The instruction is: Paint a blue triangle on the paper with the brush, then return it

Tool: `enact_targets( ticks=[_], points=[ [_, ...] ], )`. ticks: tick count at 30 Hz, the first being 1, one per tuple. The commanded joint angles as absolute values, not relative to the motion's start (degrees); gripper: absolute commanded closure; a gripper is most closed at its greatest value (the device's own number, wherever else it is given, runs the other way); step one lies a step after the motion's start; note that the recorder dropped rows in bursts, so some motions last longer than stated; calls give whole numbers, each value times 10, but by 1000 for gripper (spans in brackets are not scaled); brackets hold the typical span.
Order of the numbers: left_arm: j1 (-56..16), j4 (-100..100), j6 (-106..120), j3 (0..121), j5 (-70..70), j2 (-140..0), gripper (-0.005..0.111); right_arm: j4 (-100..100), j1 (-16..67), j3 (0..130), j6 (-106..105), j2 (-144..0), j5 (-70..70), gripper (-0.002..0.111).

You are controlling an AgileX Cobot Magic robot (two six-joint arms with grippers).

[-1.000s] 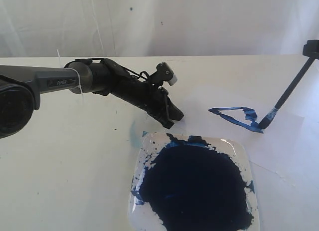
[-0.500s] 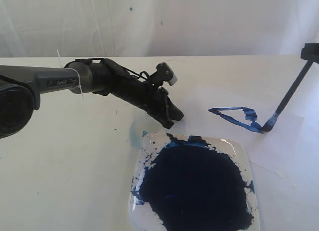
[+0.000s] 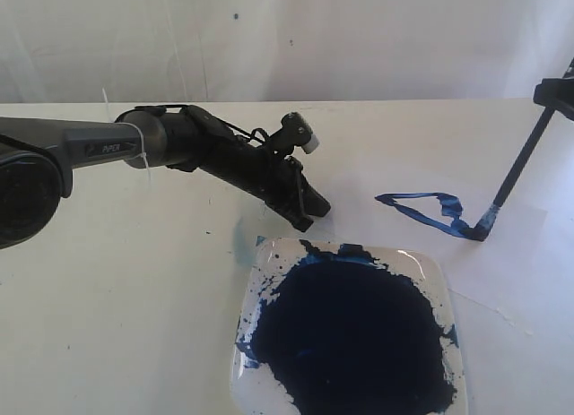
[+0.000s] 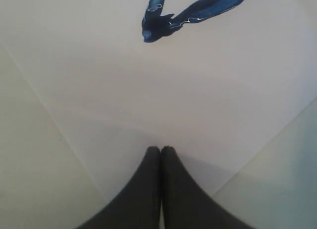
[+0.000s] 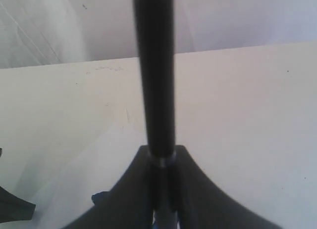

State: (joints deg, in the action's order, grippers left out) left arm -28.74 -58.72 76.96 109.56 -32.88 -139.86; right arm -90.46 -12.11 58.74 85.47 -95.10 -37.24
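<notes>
The blue triangle lies on the paper, right of centre in the exterior view; one painted corner shows in the left wrist view. The brush slants down from the upper right, its blue-stained tip touching the paper at the triangle's right end. My right gripper is shut on the brush handle at the frame's right edge. My left gripper rests shut with nothing in it, its fingertips pressed on the paper's near-left corner.
A square clear dish holding a large dark-blue paint pool sits at the front, just below the left gripper. A faint pale-blue smear marks the table left of the dish. The left arm stretches in from the left.
The right gripper has moved slightly left and down, tilting the brush more upright and dragging its tip along the triangle's right end. The left arm has not moved.
</notes>
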Motion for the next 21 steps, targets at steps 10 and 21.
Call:
enact_targets(
  ticks=[10, 21],
  points=[
    [-289, -591, 774, 1097, -344, -1396, 107, -791, -121, 588, 749, -976, -390, 108],
    [-289, -591, 774, 1097, -344, -1396, 107, -713, -121, 588, 672, -1002, -428, 108]
  ],
)
